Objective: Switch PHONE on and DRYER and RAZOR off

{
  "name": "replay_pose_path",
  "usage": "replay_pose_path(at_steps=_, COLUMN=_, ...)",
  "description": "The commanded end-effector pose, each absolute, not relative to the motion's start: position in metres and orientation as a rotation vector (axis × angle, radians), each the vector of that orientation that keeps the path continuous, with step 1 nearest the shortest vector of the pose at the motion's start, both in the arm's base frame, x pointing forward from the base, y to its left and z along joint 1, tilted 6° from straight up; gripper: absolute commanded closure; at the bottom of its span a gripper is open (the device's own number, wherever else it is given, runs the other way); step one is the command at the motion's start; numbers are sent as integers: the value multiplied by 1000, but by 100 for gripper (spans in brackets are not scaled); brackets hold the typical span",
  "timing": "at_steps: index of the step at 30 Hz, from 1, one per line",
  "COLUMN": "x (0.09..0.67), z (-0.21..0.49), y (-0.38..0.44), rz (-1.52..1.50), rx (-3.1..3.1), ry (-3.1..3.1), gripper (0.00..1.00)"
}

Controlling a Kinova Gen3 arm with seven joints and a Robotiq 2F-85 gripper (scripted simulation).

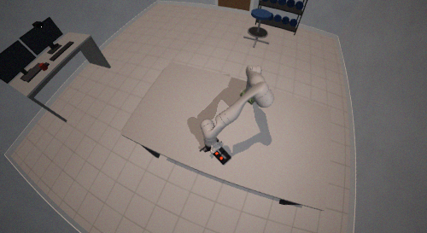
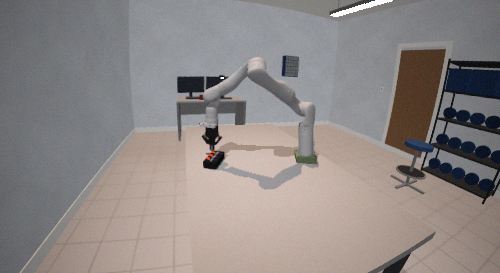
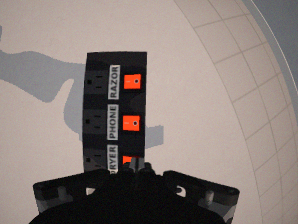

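Observation:
A black power strip (image 3: 115,111) (image 1: 221,155) (image 2: 213,161) lies right way up near the table's edge. Its white labels read RAZOR, PHONE and DRYER from far to near in the wrist view. The RAZOR switch (image 3: 133,82) and the PHONE switch (image 3: 132,123) show as orange squares. The DRYER switch (image 3: 129,160) is half hidden by my fingers. My gripper (image 3: 137,166) (image 1: 212,148) (image 2: 211,148) is shut with nothing between the fingers. Its tips sit right over the DRYER switch; I cannot tell if they touch it.
The table edge (image 3: 220,63) curves close to the right of the strip. The arm's base (image 2: 305,158) stands towards the table's opposite edge. A desk with monitors (image 2: 210,105), a stool (image 2: 412,163) and a shelf (image 2: 470,131) stand away on the floor.

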State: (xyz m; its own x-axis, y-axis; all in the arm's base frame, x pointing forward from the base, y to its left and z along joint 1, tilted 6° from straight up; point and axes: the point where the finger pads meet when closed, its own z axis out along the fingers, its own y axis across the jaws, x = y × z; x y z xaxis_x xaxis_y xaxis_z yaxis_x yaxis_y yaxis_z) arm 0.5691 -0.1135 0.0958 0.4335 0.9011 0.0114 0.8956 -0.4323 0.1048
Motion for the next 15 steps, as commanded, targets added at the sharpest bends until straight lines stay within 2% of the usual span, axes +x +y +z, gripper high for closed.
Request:
replay_pose_path(at_steps=1, x=571, z=95, y=-115, rz=101, rx=2577, ry=1636, gripper=100)
replay_pose_path(at_steps=15, x=569, z=95, y=-115, rz=99, rx=2580, ry=1635, gripper=100)
